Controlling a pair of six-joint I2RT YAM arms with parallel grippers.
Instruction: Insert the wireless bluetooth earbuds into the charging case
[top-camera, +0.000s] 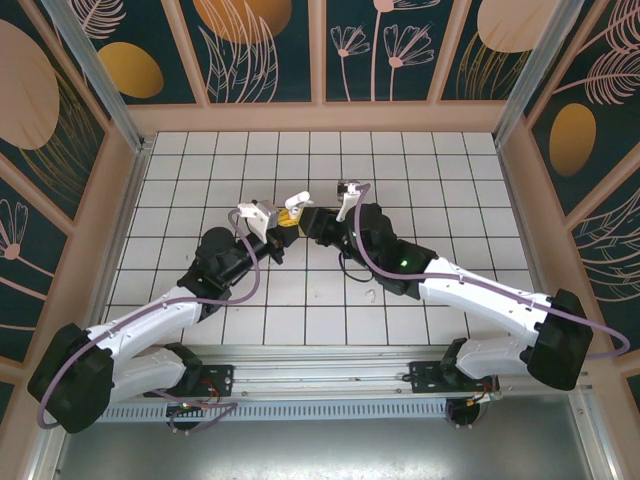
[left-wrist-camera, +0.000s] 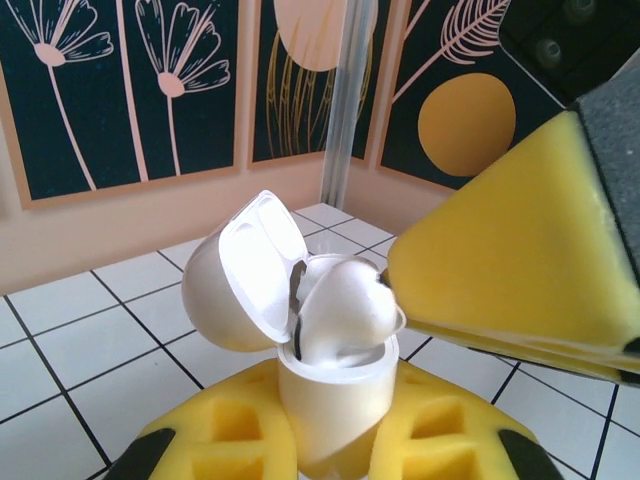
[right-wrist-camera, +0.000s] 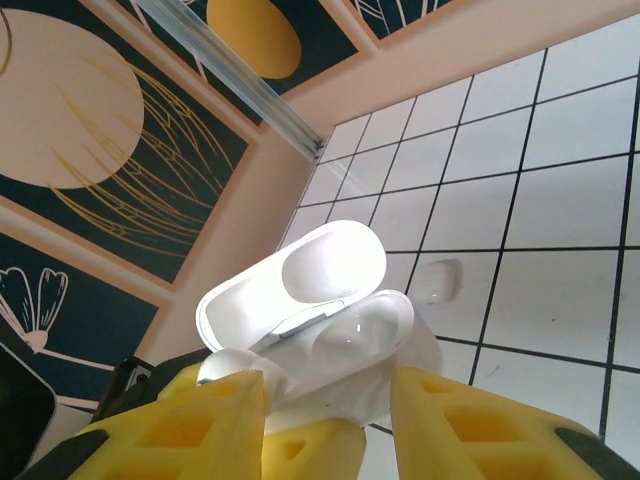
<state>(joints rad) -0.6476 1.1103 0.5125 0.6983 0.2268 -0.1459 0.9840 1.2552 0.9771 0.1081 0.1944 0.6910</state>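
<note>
Here white tiles (top-camera: 200, 170) meet dark floral walls (top-camera: 270, 60), possibly printed.

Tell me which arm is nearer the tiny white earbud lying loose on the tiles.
Right. The right arm runs close beside the earbud; the left arm lies well off to its left.

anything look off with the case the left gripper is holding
The earbud in the open charging case sits proud of the rim, seemingly not fully seated. A small white piece lies loose on the tiles.
</note>
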